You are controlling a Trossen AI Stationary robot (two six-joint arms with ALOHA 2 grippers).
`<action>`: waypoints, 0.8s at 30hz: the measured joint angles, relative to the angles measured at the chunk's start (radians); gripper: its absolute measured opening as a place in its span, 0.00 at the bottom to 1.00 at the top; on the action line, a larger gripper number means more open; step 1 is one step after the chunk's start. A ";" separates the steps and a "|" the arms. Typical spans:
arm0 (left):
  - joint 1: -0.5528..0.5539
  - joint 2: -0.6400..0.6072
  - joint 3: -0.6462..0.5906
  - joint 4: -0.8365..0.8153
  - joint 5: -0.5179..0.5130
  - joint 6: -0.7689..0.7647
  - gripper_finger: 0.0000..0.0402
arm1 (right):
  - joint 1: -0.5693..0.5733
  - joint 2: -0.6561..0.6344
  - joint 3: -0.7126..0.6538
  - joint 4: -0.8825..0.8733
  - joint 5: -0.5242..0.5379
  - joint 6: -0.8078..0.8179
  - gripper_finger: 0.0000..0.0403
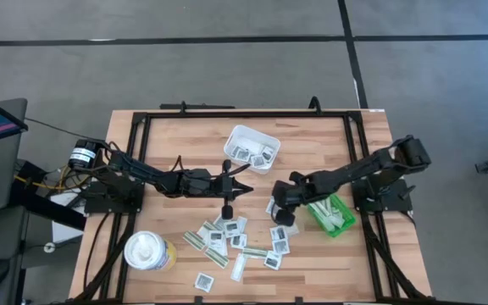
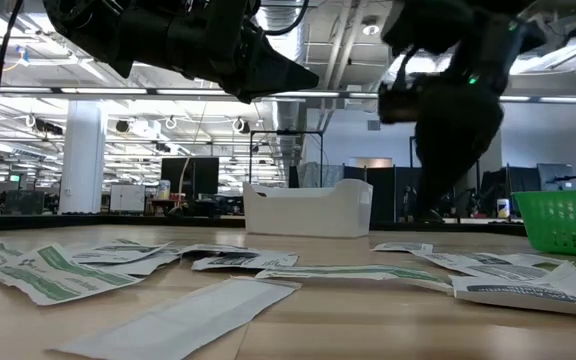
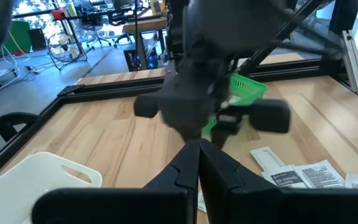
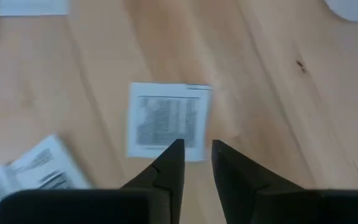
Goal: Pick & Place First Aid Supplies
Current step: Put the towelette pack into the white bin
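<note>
At the lower left of the high view a white round tub with a yellow band stands on the light wooden table. Right of it, at mid-left, the left gripper hovers over bare wood with its jaws clenched on nothing, tips pointing toward the frame's centre. Above and just right of those tips sits the white rectangular plastic tray, with a few small packets lying inside. Across the lower centre the first aid supplies, flat square white packets with dark print and narrow white-and-green strips, lie scattered flat on the table. Right of centre the right gripper hangs low over the right edge of that scatter; in its wrist view the jaws stand slightly apart with nothing between them, their tips over the near edge of one square white printed packet lying flat on the wood. At the right sits the green slatted plastic bin, holding white strips.
</note>
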 joint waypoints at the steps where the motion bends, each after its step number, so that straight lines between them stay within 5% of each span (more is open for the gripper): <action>1: 0.000 0.000 0.000 -0.001 0.000 0.000 0.03 | -0.011 0.012 0.000 0.000 -0.004 0.000 0.21; 12: 0.000 0.000 0.000 0.000 0.000 0.001 0.03 | -0.052 0.088 0.000 0.019 -0.113 0.000 0.36; 24: 0.000 0.000 0.000 0.000 0.000 0.001 0.03 | -0.051 0.084 0.000 0.029 -0.114 -0.008 0.46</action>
